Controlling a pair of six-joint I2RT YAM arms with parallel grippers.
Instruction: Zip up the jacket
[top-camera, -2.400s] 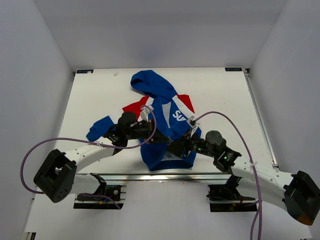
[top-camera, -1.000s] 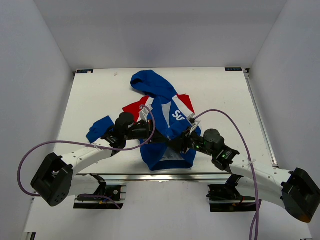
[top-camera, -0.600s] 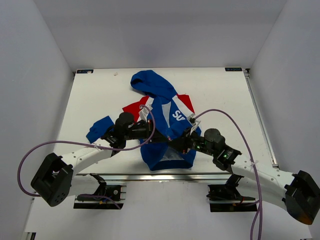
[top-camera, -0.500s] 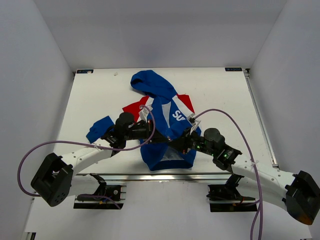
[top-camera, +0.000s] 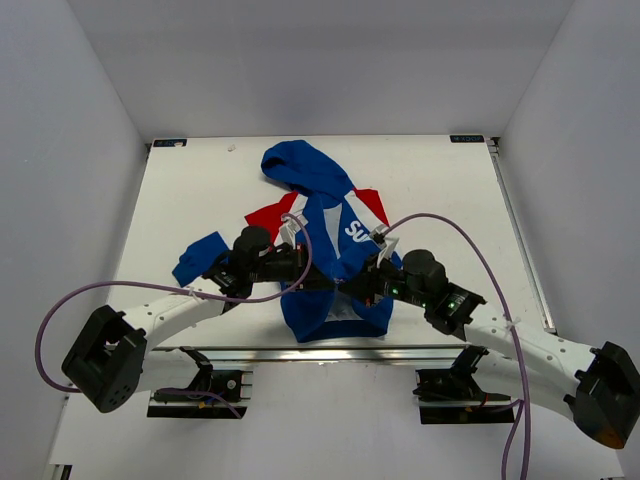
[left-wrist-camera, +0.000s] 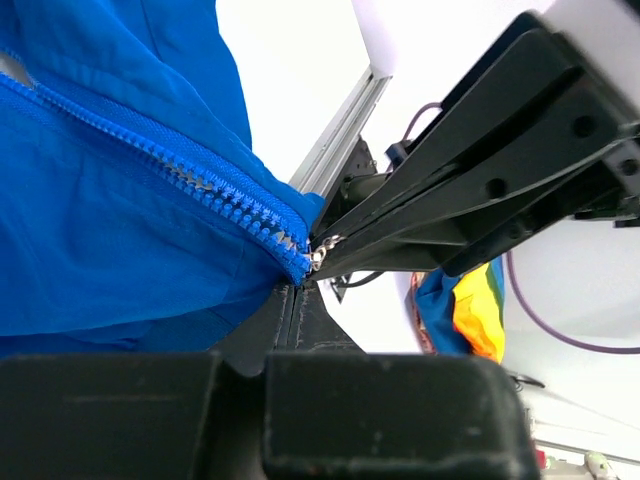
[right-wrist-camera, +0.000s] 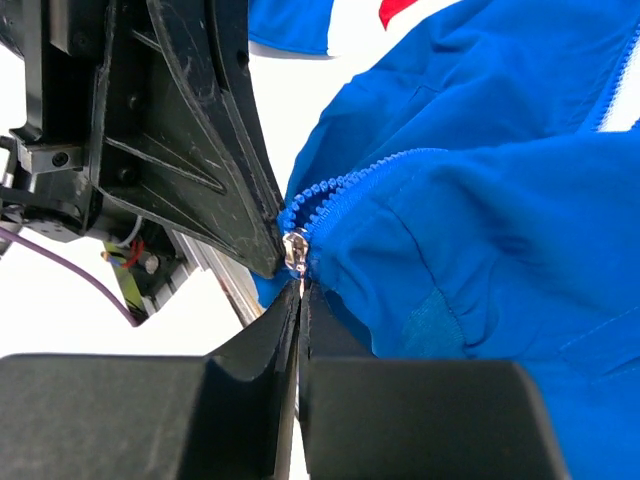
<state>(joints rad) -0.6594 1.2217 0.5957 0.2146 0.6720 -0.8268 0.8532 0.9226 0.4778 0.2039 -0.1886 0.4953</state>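
- Jacket (top-camera: 325, 200) lying on the white table (top-camera: 450, 190), royal blue with red and white diagonal panels and white lettering on the chest.
- Hood (top-camera: 300, 165) at the jacket's far end, hem (top-camera: 335, 322) at its near end, close to the metal rail (top-camera: 300, 352).
- One blue sleeve (top-camera: 200, 255) spread out to the jacket's left side.
- Zip teeth (left-wrist-camera: 200, 190) blue, running diagonally to a bottom end at the hem; seen again from the right wrist (right-wrist-camera: 350, 175), two rows meeting at one point.
- Small silver metal piece (right-wrist-camera: 296, 248) at that bottom end; also seen from the left wrist (left-wrist-camera: 318, 255). Slider or end pin: cannot tell.
- Left gripper (left-wrist-camera: 295, 300) raised well above the table at the jacket's hem, jaws pressed together, pinching blue fabric just beside the zip's end.
- Right gripper (right-wrist-camera: 300, 300) at the same spot from the jacket's right side, jaws closed, tips clamped on the edge right at the silver piece.
- Both sets of fingertips nearly touching across the zip's end; overhead, left gripper (top-camera: 318, 280) and right gripper (top-camera: 347, 286) meeting over the jacket's lower front.
- Purple cables (top-camera: 455, 228) looping from each arm, one over the jacket's chest, one to its right.
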